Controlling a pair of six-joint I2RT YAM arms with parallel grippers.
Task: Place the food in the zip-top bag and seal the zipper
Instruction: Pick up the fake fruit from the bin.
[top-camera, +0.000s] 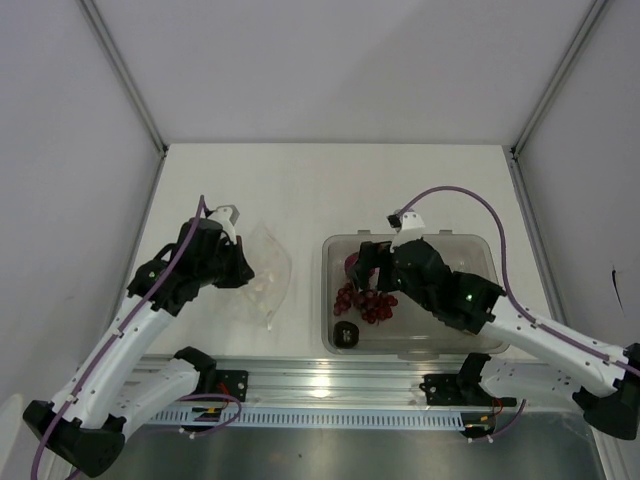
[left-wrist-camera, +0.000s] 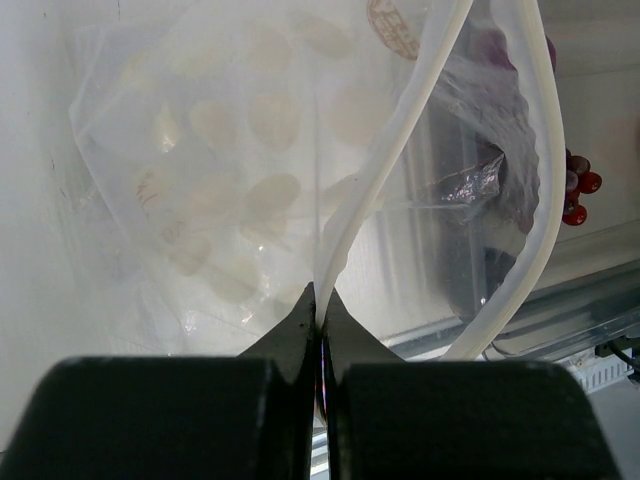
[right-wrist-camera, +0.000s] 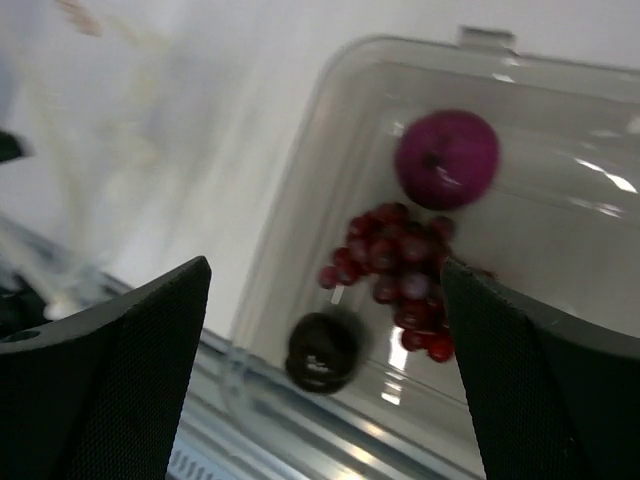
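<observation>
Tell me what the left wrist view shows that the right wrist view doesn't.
Left wrist only: the left gripper shut on the zipper, the bag mouth gaping. Right wrist only: the open right gripper and the black lump in the tub. Both: the grapes; the purple fruit shows faintly through the bag.

Lab test cell, white panel walls (top-camera: 330, 60), aluminium rail (top-camera: 330, 385) (plain white table (top-camera: 300, 190))

From above, my right arm (top-camera: 520, 320) hid most of the purple fruit (top-camera: 352, 265); the bag (right-wrist-camera: 95, 150) was just a blur at the right wrist.
</observation>
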